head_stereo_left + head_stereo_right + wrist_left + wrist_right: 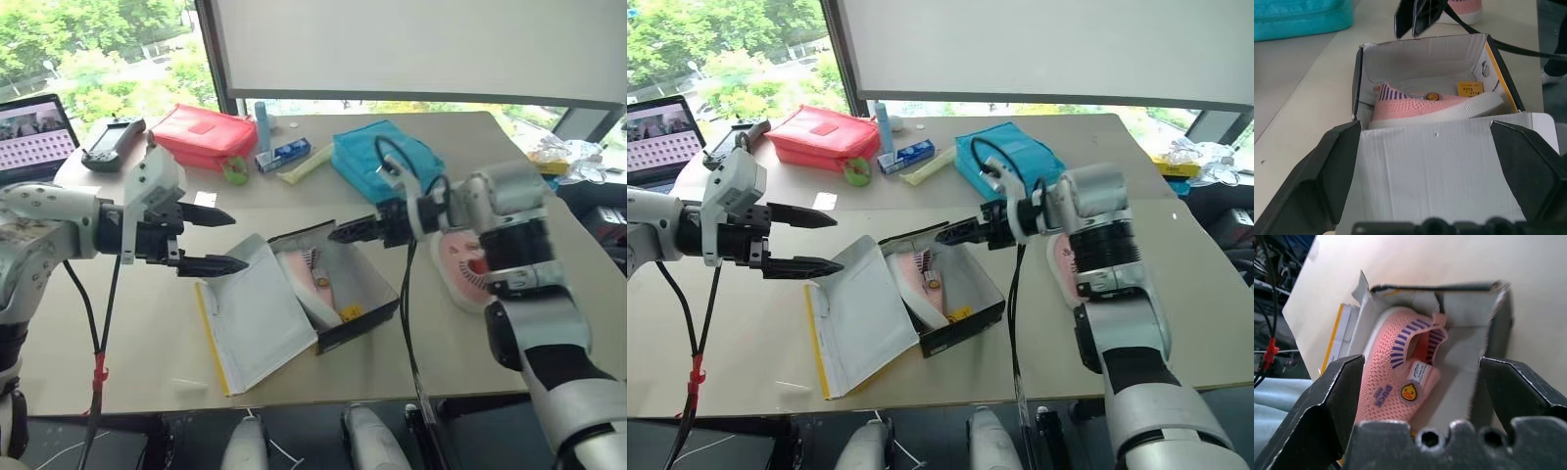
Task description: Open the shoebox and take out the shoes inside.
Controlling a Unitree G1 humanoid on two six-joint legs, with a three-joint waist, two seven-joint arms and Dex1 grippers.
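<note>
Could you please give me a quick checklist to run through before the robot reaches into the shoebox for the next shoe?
1. Shoebox lid folded fully open: ok.
2. One pink shoe lying in the box, uncovered: ok.
3. Other shoe already out on the table: ok.
4. Right gripper open, holding nothing, above the box: ok.
5. Left gripper open, beside the lid: ok.
6. Whether the shoe sits loose in the box: cannot tell.

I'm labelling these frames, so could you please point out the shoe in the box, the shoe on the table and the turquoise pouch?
shoe in the box (1396, 367), right wrist view, knit upper.
shoe on the table (460, 264), left eye view, upper.
turquoise pouch (367, 157), left eye view, top face.
</note>
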